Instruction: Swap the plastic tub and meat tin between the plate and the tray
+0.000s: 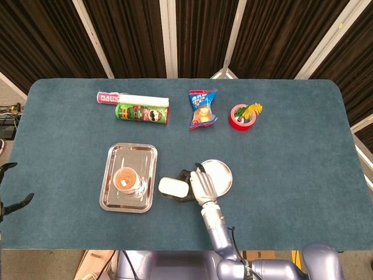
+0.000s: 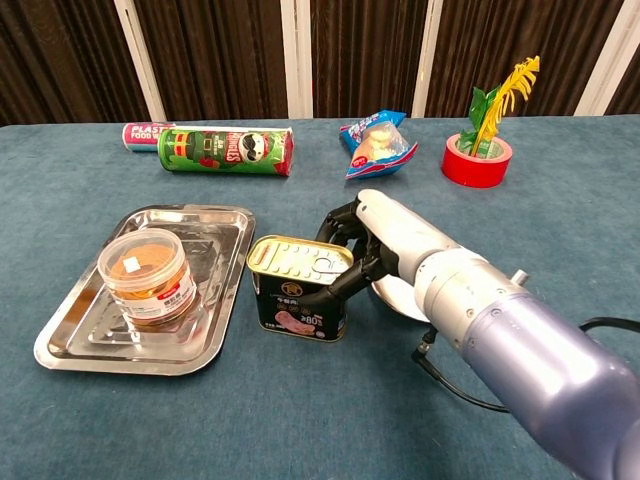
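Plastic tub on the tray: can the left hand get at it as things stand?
Probably yes. The plastic tub sits uncovered in the tray, its top and left side free. The right hand grips the meat tin beside the tray. The left hand waits at the table's left edge.

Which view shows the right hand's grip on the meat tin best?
Chest view: the right hand has fingers wrapped round the tilted meat tin, label visible. Head view shows only the tin's pale top and the hand's back.
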